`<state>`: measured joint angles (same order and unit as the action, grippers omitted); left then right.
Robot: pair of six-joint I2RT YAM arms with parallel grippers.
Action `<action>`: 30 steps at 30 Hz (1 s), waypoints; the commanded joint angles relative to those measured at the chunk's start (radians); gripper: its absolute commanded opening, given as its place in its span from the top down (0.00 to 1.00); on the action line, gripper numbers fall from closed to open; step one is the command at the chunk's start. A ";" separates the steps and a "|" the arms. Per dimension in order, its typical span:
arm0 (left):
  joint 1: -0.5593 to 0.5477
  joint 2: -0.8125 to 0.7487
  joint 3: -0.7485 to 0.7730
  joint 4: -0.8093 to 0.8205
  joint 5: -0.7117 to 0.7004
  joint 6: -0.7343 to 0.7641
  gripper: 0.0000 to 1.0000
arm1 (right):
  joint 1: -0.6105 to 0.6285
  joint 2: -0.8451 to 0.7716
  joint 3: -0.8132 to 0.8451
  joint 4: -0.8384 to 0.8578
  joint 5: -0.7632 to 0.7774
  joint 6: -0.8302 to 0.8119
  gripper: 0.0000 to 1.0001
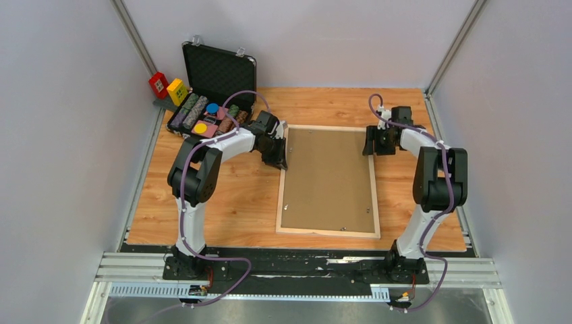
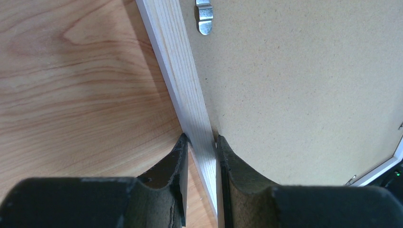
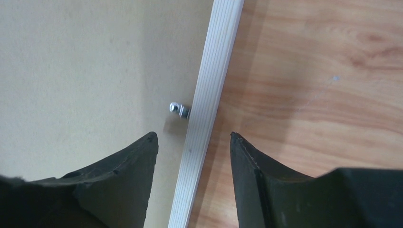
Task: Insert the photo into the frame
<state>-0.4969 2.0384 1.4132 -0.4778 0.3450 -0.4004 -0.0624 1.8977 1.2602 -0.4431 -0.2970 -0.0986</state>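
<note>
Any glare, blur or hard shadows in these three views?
Top external: even light, sharp, only soft shadows on the table. Left wrist: frame rail crisp, left hand dark with little detail up close. Right wrist: small glint on the metal clip, soft shadow on the backing board beside it.

Bright, even light from above, soft short shadows, all three views sharp.

Your top cam sits high behind the near edge of the bench (image 1: pixel 222 202), looking down over all of it. Both wrist cams look down from really close: left at the left rail of the frame (image 2: pixel 184 95), right at its right rail. All three share it.
</note>
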 commanded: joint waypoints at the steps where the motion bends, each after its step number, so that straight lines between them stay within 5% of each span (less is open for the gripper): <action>1: -0.011 0.019 0.000 -0.028 0.058 0.015 1.00 | -0.005 -0.134 -0.080 0.009 -0.012 -0.070 0.44; 10: -0.011 0.015 0.005 -0.017 0.078 0.005 1.00 | -0.002 -0.379 -0.285 -0.071 -0.036 -0.176 0.43; 20: -0.011 -0.017 -0.017 0.003 0.071 0.005 1.00 | -0.001 -0.411 -0.399 -0.087 -0.057 -0.168 0.50; 30: -0.006 -0.027 -0.020 0.010 0.071 0.002 1.00 | 0.004 -0.315 -0.337 -0.078 -0.068 -0.129 0.83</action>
<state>-0.4953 2.0384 1.4113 -0.4732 0.3496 -0.4072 -0.0639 1.5478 0.8715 -0.5476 -0.3412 -0.2386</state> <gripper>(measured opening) 0.284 0.209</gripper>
